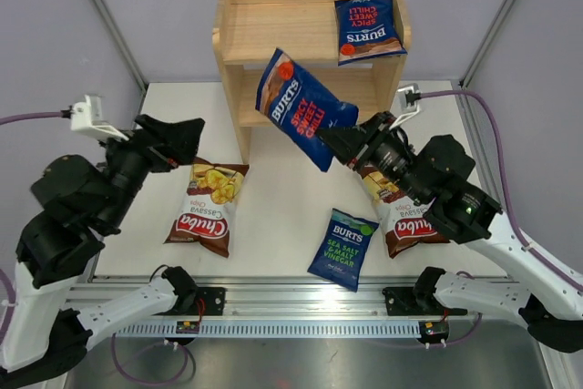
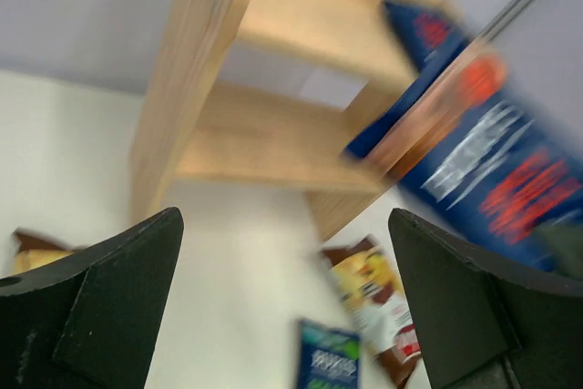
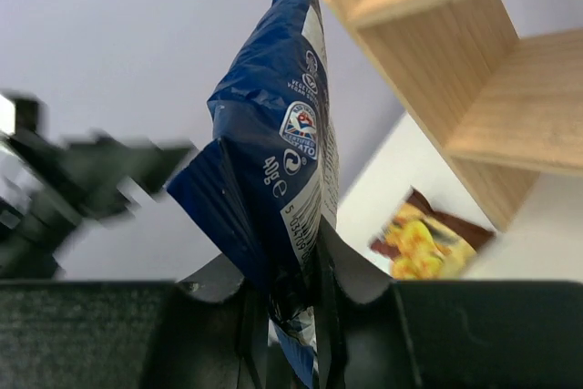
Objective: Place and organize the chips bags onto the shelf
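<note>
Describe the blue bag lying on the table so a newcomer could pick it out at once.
From the wooden shelf at the table's far side, come toward the near edge. There, between two brown-and-white Chuba bags, lies the Burts sea salt and vinegar bag. It is the only dark blue bag on the tabletop, trimmed green rather than red.

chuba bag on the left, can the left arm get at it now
Probably yes: the left claw is open and empty high above the left Chuba bag, which lies flat with nothing on top or in between.
</note>
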You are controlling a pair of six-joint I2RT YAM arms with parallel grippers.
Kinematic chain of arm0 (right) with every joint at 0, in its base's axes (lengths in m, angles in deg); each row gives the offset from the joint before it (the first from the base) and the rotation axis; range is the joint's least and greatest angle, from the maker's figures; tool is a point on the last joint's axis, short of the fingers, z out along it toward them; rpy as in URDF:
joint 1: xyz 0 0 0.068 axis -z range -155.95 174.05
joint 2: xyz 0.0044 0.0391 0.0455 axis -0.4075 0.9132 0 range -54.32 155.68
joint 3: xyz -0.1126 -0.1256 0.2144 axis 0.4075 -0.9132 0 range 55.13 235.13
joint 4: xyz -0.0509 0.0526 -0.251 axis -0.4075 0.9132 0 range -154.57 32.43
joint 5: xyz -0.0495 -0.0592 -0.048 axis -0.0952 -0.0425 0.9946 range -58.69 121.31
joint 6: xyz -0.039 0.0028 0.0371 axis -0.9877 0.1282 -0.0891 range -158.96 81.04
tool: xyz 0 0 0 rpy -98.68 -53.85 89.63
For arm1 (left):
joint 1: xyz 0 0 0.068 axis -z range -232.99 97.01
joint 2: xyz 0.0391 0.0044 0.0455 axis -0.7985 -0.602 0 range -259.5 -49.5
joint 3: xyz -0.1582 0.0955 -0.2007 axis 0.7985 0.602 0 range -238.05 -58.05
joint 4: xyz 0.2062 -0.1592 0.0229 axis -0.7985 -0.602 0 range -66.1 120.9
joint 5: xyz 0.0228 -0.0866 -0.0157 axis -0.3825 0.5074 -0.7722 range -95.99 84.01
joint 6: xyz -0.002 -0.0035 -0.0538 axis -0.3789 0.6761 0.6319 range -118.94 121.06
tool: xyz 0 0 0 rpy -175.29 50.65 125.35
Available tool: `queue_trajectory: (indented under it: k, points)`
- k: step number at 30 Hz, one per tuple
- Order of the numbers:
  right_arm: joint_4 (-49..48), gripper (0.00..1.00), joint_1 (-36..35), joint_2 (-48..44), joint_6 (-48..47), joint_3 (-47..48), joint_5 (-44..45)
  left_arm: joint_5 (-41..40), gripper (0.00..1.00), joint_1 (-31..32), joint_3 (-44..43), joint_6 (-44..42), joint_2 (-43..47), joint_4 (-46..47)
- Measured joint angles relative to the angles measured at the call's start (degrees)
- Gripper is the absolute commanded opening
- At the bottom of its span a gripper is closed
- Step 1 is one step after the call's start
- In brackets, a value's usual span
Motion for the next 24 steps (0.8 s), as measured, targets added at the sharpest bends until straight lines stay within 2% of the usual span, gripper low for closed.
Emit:
queue_trajectory:
  k: [7,12,18,24]
  points:
    - [-9.18,0.04,0.44,6.93,13.57,6.56,9.62,-0.81,0.99,0.0,17.16,-4.55,5.99,-6.69]
    - [-15.78,0.06,0.48,14.47,22.18,9.53,18.78,0.61,0.99,0.0,27.91,-8.07,13.07,-7.61]
    - [-23.19,0.06,0.28,25.42,30.58,13.22,29.86,1.49,0.99,0.0,36.28,-10.51,17.88,-6.43]
    - [-26.34,0.09,-0.61,34.1,33.2,18.75,40.92,3.82,0.99,0.0,42.93,-10.75,20.39,-5.27]
